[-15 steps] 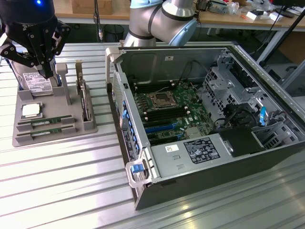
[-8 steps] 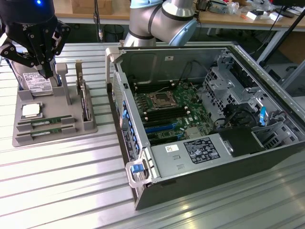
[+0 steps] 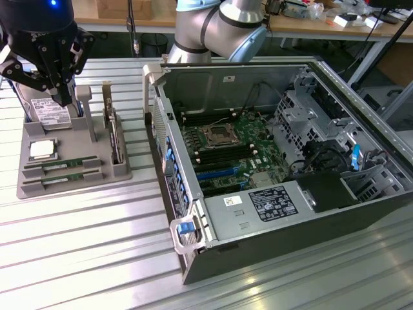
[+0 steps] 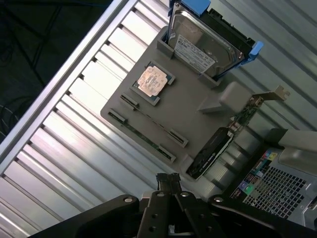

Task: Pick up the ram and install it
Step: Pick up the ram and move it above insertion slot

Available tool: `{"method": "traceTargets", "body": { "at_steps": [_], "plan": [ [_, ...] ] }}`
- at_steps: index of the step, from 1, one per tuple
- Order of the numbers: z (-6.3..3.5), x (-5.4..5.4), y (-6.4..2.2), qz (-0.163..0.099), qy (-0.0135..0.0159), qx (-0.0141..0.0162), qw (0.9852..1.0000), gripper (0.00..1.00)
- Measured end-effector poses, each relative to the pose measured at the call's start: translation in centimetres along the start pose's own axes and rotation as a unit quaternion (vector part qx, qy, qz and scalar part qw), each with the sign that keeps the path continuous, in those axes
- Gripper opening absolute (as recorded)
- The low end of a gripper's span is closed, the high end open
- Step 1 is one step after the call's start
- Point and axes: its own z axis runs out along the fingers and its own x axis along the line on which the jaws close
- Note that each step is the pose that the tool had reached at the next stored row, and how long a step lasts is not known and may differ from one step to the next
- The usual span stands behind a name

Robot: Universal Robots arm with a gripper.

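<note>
Hovering over the grey holder (image 3: pixel 68 139) at the exterior view's left, the claw (image 3: pixel 64 97) is closed tight and empty, with the ram (image 3: pixel 63 164) lying in the holder's slots.

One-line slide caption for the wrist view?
Shut claw above the grey parts tray: two ram sticks in their slots, processor, hard drive, expansion card.

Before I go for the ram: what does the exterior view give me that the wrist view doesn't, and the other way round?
Exterior view: the motherboard inside the open computer case, and the arm. Wrist view: the fingertips of the gripper pressed together, holding nothing. Both: the grey tray with two ram sticks, processor, hard drive and expansion card.
</note>
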Motion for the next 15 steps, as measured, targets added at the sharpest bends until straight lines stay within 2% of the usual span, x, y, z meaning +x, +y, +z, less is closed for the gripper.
{"method": "traceTargets", "body": {
  "at_steps": [8,15],
  "plan": [
    [0.00,0.00,0.01,-0.024,0.0010,-0.0006,0.9997,0.10],
    [0.00,0.00,0.00,-0.033,0.0013,-0.0008,0.9995,0.10]
  ]
}}
